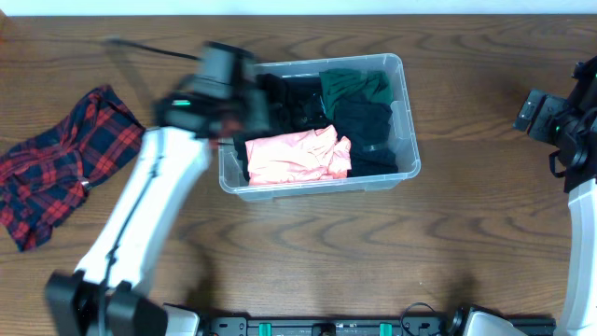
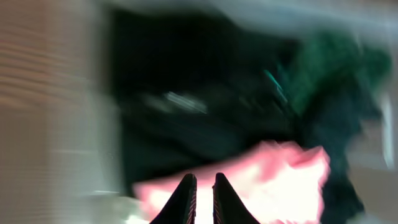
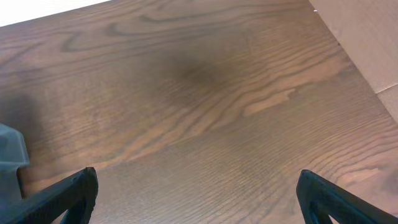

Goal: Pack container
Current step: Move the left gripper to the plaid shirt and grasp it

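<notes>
The clear plastic container (image 1: 408, 159) stands at the table's middle back, holding a pink garment (image 1: 294, 157), a green garment (image 1: 353, 84) and black clothes (image 1: 368, 126). My left gripper (image 1: 244, 117) hovers at the container's left end; in the blurred left wrist view its fingers (image 2: 203, 186) are nearly together with nothing between them, over the pink garment (image 2: 280, 180). A red and black plaid shirt (image 1: 61, 163) lies on the table at far left. My right gripper (image 1: 532, 110) is at the far right, open and empty over bare wood (image 3: 199, 186).
The wooden table (image 1: 373, 252) runs across the view. A grey corner of the container (image 3: 11, 152) shows at the left edge of the right wrist view. A pale surface lies past the table's edge (image 3: 367, 37).
</notes>
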You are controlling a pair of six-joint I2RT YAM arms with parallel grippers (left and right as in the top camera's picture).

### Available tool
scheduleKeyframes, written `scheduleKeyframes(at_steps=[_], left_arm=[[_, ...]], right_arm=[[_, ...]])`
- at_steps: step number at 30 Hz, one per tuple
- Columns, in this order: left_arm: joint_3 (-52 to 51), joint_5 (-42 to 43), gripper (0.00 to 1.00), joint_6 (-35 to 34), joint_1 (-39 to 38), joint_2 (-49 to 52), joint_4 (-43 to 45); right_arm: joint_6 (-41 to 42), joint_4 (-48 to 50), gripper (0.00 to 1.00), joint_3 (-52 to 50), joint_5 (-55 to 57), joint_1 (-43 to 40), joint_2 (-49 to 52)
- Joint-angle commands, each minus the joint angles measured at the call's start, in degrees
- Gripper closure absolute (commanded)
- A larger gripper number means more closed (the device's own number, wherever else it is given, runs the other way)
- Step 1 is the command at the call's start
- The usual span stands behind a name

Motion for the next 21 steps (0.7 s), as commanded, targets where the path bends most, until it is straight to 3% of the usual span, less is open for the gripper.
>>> scheduleKeyframes(at_steps=[1,8,12,16,20,21], left_arm=[[1.0,-5.9,0.89,0.7,7.9,-2.3,-0.8],[0.4,-12.4,0.88,-1.7,23.1,-0.6,1.9],[0.4,-14.3,0.87,-2.0,28.0,1.8,5.5],[0.4,-18.7,0.83,-6.8,31.7,3.9,6.3],[0.3,-19.1,0.67,-11.3,35.5,6.3,5.9],[0.1,-19.1,0.49,-12.9,36.5,6.8,5.7]], right_arm=[[0.4,-0.1,0.01,0.1,0.0,-0.2,0.1],[0.4,-0.1,0.01,0.1,0.0,-0.2,0.1],[0.4,-0.1,0.01,0.1,0.0,-0.2,0.1],[0.4,-0.1,0.01,0.1,0.0,-0.2,0.1],[0.4,-0.1,0.01,0.1,0.0,-0.2,0.1],[0.4,-0.1,0.01,0.1,0.0,-0.2,0.1]])
